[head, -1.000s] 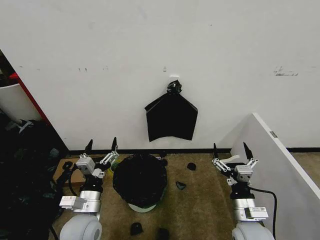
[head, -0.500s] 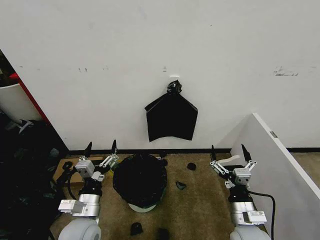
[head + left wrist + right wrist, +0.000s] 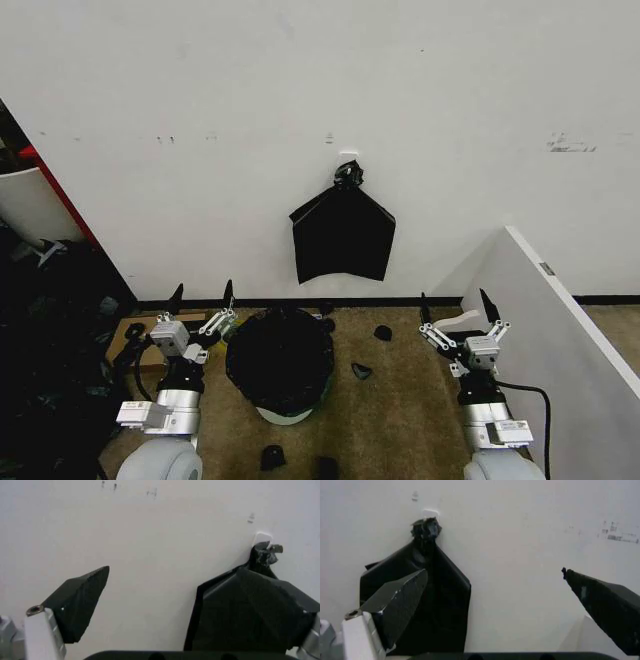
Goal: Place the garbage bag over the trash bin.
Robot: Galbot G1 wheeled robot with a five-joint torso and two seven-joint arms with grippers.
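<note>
Drawing back slightly over the last second, the right claw stands open, well right of the trash bin. Just left of the bin, the left claw is open too. The garbage bag already covers the bin's mouth, so the job looks done.

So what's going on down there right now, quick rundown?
Left gripper open, beside the trash bin. Right gripper open, off to the right, empty. Garbage bag draped over the bin's top. Black scraps on floor nearby.
</note>
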